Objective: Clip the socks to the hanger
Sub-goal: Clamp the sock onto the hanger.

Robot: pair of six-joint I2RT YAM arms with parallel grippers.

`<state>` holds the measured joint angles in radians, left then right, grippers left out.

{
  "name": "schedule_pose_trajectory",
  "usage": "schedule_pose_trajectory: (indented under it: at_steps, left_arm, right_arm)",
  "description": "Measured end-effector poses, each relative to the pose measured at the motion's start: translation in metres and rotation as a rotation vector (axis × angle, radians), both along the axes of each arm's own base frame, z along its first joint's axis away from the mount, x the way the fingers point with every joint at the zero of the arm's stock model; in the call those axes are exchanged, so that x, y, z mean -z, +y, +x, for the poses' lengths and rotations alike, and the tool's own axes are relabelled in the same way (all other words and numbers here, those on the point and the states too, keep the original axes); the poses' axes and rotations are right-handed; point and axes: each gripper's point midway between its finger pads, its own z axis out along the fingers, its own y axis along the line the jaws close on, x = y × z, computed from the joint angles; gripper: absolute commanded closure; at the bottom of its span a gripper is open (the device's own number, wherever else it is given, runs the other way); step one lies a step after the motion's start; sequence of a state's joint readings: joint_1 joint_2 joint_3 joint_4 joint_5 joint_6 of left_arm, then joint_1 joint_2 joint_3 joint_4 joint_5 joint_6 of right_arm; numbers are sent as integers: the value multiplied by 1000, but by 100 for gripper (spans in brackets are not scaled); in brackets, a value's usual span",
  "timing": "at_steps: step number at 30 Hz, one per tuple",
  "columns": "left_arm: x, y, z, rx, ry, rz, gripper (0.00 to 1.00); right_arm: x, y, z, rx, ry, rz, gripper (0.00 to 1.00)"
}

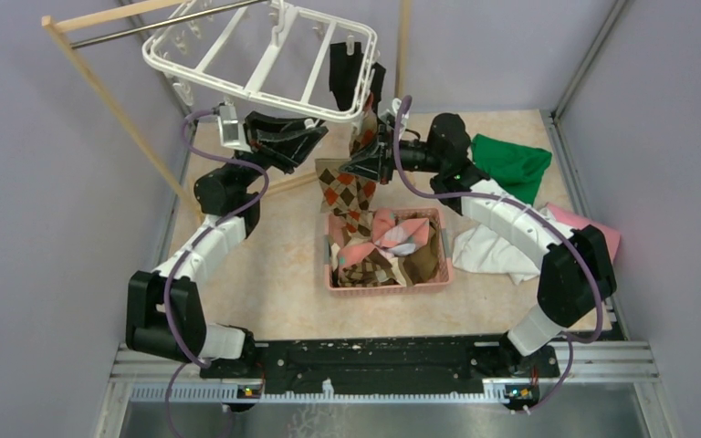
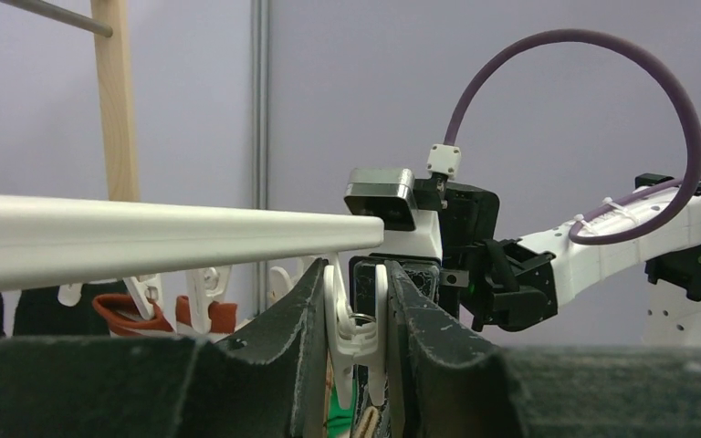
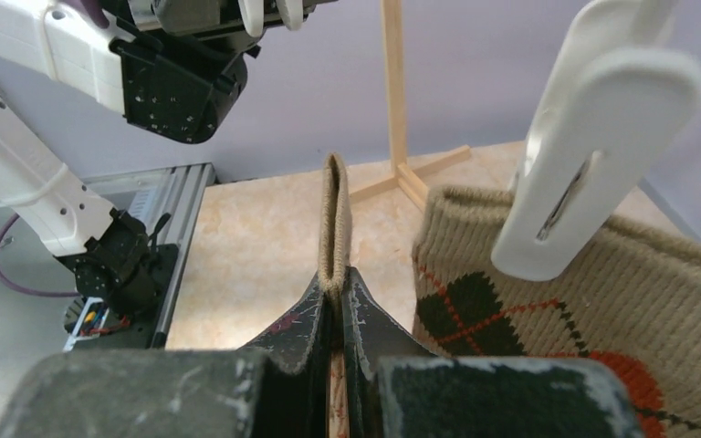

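The white hanger (image 1: 265, 59) hangs at the top, its bar (image 2: 146, 237) crossing the left wrist view. My left gripper (image 2: 356, 274) (image 1: 318, 135) is shut on a white clip (image 2: 358, 328) under the hanger's near edge and squeezes it. My right gripper (image 3: 336, 278) (image 1: 371, 146) is shut on the beige cuff of a brown argyle sock (image 3: 335, 219), held upright just below that clip. The sock's body (image 1: 347, 192) dangles over the basket. A second argyle sock (image 3: 584, 310) hangs from a clip (image 3: 593, 137) beside it. A black sock (image 1: 345, 73) is clipped at the hanger's right end.
A pink basket (image 1: 388, 288) with several socks sits mid-table below the grippers. Green (image 1: 511, 164), white (image 1: 493, 251) and pink (image 1: 593, 228) cloths lie to the right. The wooden rack (image 1: 100, 91) stands at the left, and its post (image 3: 392, 91) shows behind the sock.
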<state>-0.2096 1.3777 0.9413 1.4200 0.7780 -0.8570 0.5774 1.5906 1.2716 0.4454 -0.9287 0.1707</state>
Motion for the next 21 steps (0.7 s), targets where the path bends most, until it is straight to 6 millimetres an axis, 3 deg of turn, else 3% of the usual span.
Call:
schedule_pose_trajectory:
  at_steps: [21]
  left_arm:
    - [-3,1,-6,0,-24,-5,100]
  right_arm:
    - [-45,5,4,-12,-53,58,100]
